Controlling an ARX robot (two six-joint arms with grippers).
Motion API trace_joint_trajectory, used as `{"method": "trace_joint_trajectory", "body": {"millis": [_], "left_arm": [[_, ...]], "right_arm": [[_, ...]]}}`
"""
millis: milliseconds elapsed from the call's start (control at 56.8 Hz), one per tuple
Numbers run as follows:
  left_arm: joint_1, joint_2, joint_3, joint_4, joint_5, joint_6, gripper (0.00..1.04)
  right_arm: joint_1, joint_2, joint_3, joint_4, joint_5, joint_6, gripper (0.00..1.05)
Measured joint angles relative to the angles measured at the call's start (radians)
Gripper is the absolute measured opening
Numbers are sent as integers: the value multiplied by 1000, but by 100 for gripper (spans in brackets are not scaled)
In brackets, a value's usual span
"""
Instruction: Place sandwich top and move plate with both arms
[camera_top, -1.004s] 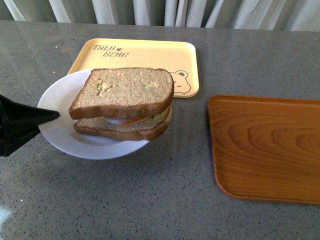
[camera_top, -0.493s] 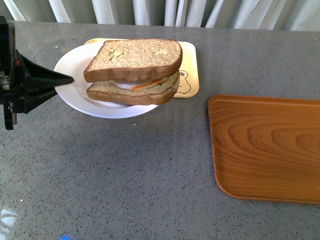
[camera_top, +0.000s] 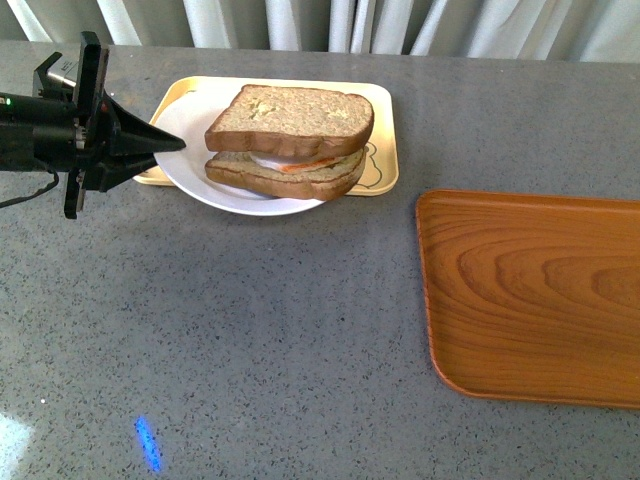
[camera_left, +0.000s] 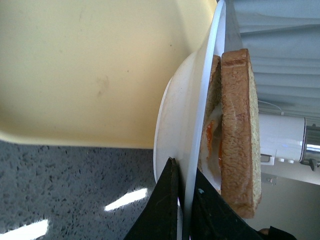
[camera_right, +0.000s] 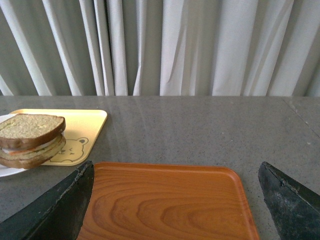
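Sandwich top (camera_top: 290, 115) lies flat, long side left-right. Left gripper (camera_top: 168, 143) pinches plate (camera_top: 192, 162); right gripper (camera_right: 175, 169) open. Grey table (camera_top: 300, 340), white curtains (camera_top: 350, 20).

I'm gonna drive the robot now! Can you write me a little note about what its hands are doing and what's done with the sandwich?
Left gripper: shut on the rim of the plate.
Right gripper: open, empty, above the wooden tray.
Sandwich top: already on the sandwich, which sits on the plate.
Plate: over the yellow tray, overhanging its near edge; whether it rests there I cannot tell.
Done: top placed.
Left: finishing the plate move; the right gripper is not on the plate yet.
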Motion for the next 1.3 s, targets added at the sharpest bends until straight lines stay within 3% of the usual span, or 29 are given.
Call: {"method": "trace_joint_trajectory", "body": {"millis": [546, 898, 1304], "left_arm": [[-11, 118, 227, -130, 9, 20, 2], [-14, 152, 265, -153, 13, 53, 2], [-21, 154, 278, -195, 28, 92, 59]], "right_arm": [[0, 0, 0, 0, 0, 0, 96], [0, 0, 0, 0, 0, 0, 96], [0, 0, 0, 0, 0, 0, 96]]}}
